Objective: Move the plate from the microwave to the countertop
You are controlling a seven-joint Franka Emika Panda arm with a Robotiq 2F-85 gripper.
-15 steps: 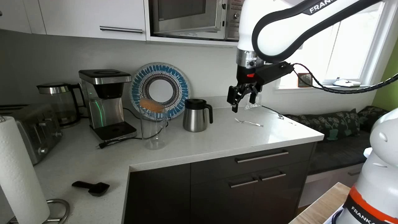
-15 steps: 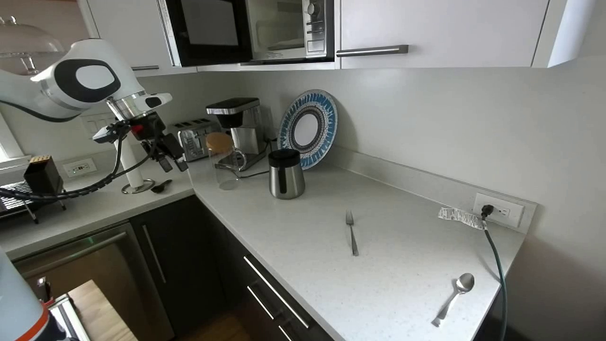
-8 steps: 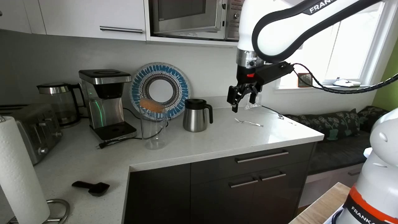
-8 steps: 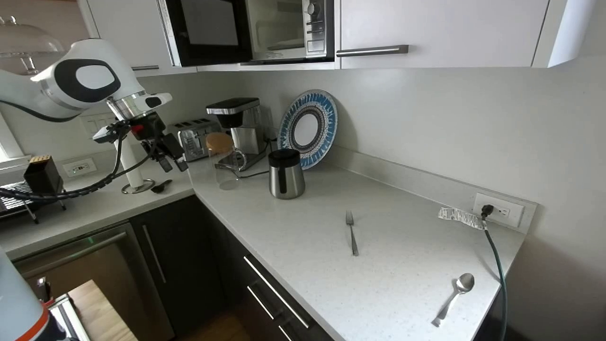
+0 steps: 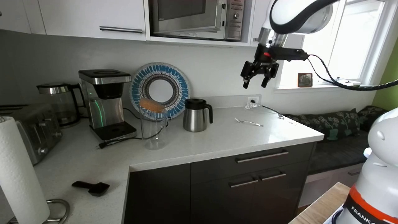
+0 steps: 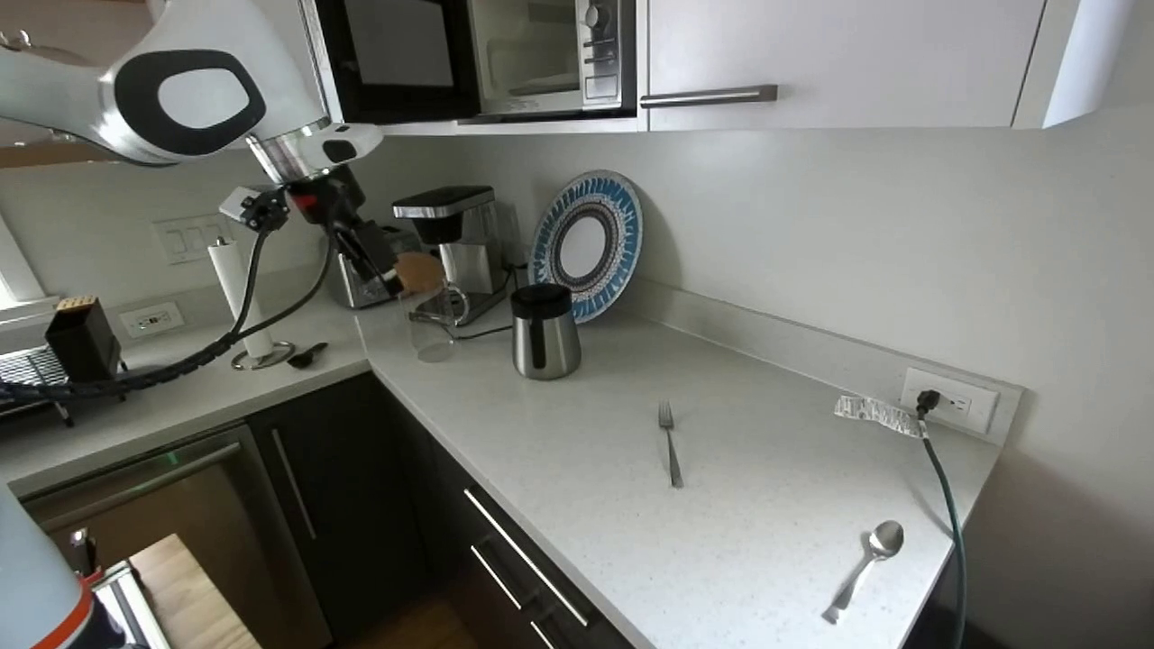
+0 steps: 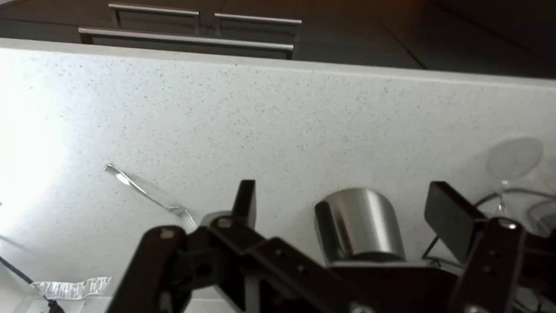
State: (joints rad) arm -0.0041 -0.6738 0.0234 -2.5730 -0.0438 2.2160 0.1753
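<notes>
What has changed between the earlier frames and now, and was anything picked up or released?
The gripper has risen and shifted toward the picture's right in both exterior views, at a changed tilt. It is open; nothing was taken hold of or let go. As before: the microwave standing open, and the steel kettle, fork and spoon in place on the countertop.

1. The top edge cropped the microwave (image 5: 235,29) in both exterior views.
2. In an exterior view, its door (image 5: 186,15) largely hid the inside.
3. A pale plate-like form (image 6: 554,84) inside was too small to identify.
4. In the wrist view, the gripper (image 7: 346,202) partly hid the kettle (image 7: 362,224).
</notes>
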